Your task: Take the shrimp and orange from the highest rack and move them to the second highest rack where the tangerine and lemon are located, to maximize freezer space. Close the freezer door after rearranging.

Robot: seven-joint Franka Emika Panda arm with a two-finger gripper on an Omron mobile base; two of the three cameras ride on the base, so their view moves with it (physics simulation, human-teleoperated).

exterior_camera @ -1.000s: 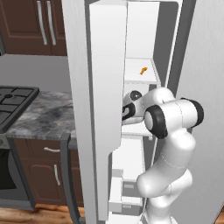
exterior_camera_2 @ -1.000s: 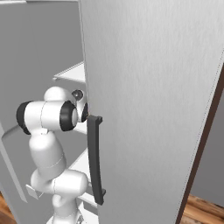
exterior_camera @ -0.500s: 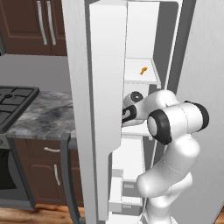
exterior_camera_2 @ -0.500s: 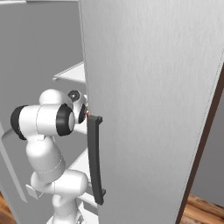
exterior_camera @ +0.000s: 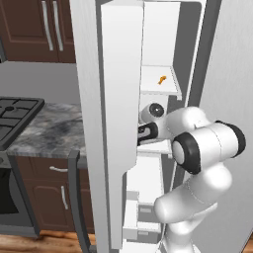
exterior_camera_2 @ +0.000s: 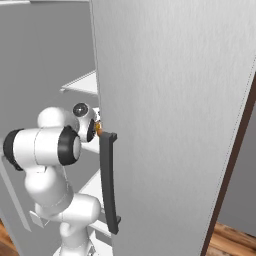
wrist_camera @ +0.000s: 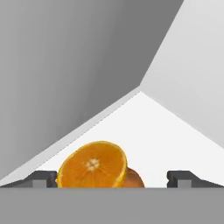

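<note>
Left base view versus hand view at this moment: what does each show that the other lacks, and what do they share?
Left base view: the shrimp on the upper rack, the arm reaching in below it, and the stove at the left. Hand view: the open claw facing a cut orange with a darker fruit against it. Both: the freezer's white inner wall.

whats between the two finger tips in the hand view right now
In the hand view, an orange half lies on the white rack between the open gripper tips, nearer the left one.
</note>
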